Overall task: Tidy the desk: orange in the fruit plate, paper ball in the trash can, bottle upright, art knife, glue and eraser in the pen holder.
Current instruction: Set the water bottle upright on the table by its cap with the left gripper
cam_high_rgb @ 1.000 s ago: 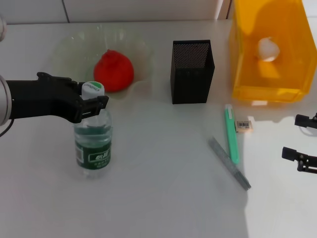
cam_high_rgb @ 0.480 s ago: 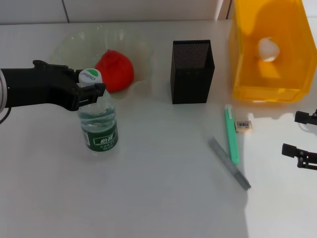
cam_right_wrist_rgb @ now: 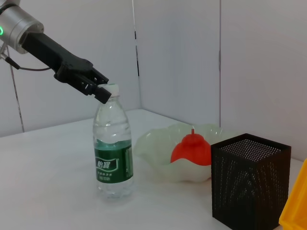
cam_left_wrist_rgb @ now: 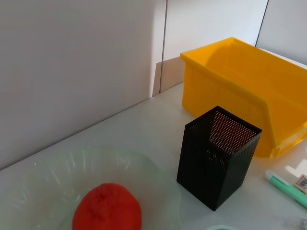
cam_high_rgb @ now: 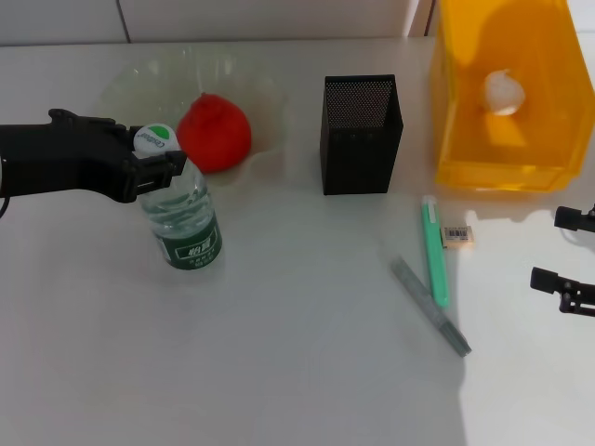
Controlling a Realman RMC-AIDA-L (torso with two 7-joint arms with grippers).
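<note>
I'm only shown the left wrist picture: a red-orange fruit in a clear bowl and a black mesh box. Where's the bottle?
Observer: The clear plastic water bottle stands upright; the left gripper grips its white cap.
Operator: Anything inside the yellow plastic bin?
Observer: Yes, a white paper ball lies in it.
Operator: And the other arm?
Observer: The right gripper hangs open at the far right.

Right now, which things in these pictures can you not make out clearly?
- Left pincer on the clear plastic water bottle: head view, the black fingers cover the neck, so the grip is uncertain.
- Right pincer: head view, cut off by the frame edge.
- Small tan eraser: label too small to read.
</note>
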